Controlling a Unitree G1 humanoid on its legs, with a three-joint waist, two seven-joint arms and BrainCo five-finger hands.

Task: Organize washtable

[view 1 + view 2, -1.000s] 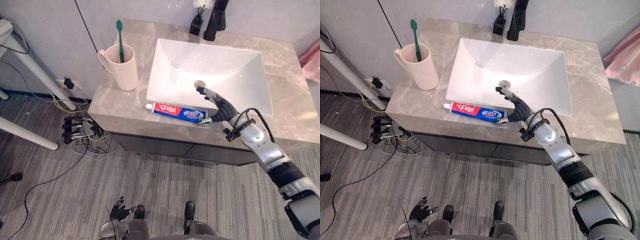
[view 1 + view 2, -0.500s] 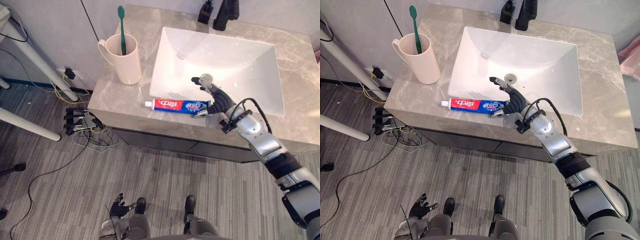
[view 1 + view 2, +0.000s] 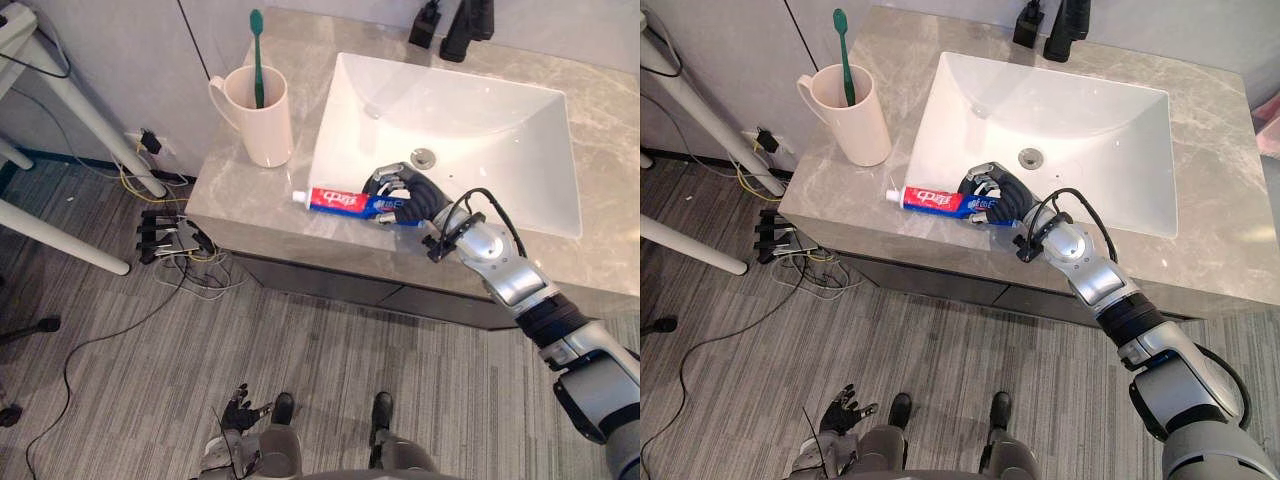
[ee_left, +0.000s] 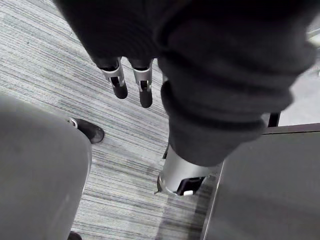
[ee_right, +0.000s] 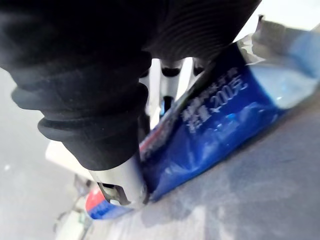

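1. Grey marble worktop (image 3: pixel 238 190), front edge, mid-frame: the toothpaste tube (image 3: pixel 340 200) lies flat there, just in front of the white sink (image 3: pixel 480 120), long axis running left-right, cap end pointing left.
2. Right hand (image 3: pixel 408 197) sits on the tube's right half, fingers (image 3: pixel 392 170) wrapped round it. Looks ready to lift, I'd say.
3. Left hand (image 3: pixel 236 408) hangs at the bottom of the frame over the carpet floor (image 3: pixel 420 370), fingers relaxed, well apart from everything.
4. The cup (image 3: pixel 262 125) holding a green toothbrush (image 3: pixel 257 55) stands upper left, with a stretch of worktop between it and the cap.
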